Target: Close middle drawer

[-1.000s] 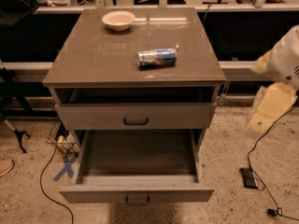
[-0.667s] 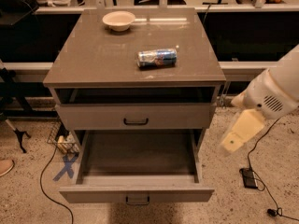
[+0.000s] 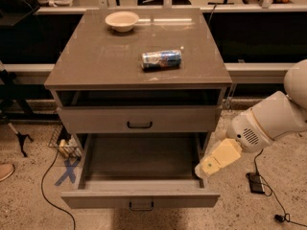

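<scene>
Speckled floor point(image 3: 29, 200), grey cabinet point(image 3: 96, 66): middle drawer point(image 3: 168, 200) stands pulled out, gripper point(image 3: 205, 168) by its right front corner, grip state untellable. Pushing squarely near the handle point(image 3: 141, 206) should avoid skewing.

Middle drawer point(image 3: 103, 199) is wide, grey-taupe, pulled way out past the cabinet's front edge, with a small dark bar handle point(image 3: 141, 206) centred on its front. The gripper point(image 3: 203, 169) is just beside its right front corner.
</scene>
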`<state>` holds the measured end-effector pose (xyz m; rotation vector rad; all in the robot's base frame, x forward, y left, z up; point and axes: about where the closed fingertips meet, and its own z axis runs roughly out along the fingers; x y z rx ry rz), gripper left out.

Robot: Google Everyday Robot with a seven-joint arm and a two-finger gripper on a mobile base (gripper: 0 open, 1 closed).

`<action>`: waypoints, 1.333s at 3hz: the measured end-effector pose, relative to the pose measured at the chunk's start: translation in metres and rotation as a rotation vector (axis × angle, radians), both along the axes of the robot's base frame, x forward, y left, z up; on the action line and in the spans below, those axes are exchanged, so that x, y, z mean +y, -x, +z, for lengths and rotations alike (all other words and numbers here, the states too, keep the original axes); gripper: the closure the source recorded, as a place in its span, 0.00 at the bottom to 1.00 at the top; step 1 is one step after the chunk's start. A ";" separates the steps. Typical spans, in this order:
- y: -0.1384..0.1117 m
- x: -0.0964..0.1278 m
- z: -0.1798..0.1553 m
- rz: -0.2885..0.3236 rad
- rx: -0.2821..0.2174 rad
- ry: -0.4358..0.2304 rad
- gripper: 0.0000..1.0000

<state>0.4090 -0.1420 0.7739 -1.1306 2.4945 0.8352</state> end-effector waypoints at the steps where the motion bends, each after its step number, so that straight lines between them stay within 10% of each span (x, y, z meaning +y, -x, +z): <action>1: 0.000 -0.002 -0.015 -0.016 0.026 -0.019 0.00; 3: 0.017 -0.020 -0.140 -0.165 0.191 -0.137 0.02; 4: 0.024 -0.026 -0.181 -0.209 0.237 -0.167 0.25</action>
